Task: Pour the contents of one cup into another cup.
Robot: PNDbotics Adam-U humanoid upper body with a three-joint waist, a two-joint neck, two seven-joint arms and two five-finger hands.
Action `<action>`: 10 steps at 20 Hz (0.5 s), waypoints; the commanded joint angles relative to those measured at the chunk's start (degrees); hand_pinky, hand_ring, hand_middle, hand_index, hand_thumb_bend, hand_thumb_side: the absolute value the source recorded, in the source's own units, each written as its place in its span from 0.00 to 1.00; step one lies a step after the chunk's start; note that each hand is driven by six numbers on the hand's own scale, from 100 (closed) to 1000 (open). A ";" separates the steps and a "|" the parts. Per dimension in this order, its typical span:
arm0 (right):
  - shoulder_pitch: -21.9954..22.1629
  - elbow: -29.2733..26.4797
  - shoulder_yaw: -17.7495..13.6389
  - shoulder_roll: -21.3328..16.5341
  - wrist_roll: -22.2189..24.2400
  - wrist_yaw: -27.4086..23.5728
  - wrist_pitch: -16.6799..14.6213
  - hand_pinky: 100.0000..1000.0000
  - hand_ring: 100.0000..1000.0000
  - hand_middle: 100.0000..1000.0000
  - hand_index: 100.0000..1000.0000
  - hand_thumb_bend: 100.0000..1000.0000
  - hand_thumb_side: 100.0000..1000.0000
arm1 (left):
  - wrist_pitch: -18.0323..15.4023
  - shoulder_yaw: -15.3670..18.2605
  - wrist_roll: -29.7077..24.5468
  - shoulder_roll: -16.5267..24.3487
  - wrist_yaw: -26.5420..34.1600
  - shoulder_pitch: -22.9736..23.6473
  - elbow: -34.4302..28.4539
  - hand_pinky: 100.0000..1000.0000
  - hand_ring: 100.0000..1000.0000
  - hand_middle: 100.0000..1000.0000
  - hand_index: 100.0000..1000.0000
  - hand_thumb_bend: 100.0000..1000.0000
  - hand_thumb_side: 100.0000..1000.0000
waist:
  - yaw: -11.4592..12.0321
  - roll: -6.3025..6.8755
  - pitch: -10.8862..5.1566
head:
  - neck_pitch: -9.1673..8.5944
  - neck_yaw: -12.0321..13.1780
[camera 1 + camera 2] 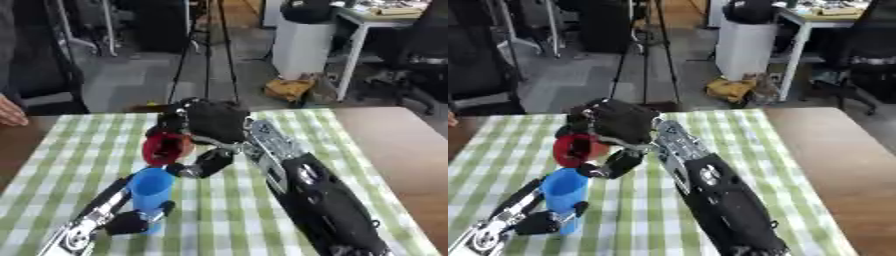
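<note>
Setting, left eye view: green-checked tablecloth point(227, 200), office clutter behind.
Right hand point(210, 122): fingers curled round red cup point(166, 148), tipped above blue cup point(150, 192).
Right eye view, left hand point(540, 222): fingers wrapped round blue cup's base.
Progress: pouring looks underway; contents not visible.

Both views look down from the robot's head toward twelve o'clock, close over the green-and-white checked cloth-covered table point(227, 210). They share almost the whole scene; the right eye view sits slightly toward three o'clock, shifting things toward nine o'clock.
</note>
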 commanded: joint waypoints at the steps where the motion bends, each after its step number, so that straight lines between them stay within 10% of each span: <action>1: -1.51 -1.39 -0.01 -1.05 -1.57 2.24 -0.11 0.59 0.52 0.50 0.74 0.18 0.20 | 0.10 0.21 -0.03 0.25 0.07 -1.17 -1.15 0.41 0.49 0.56 0.72 0.12 0.48 | 0.01 0.19 -0.95 | 0.08 -0.17; 10: -1.87 -1.32 0.47 -1.35 -5.23 8.02 -0.52 0.59 0.52 0.50 0.73 0.17 0.19 | 0.21 0.29 0.09 0.29 0.07 -1.07 -1.22 0.41 0.49 0.56 0.72 0.12 0.48 | -0.07 0.17 -1.11 | 0.22 -0.12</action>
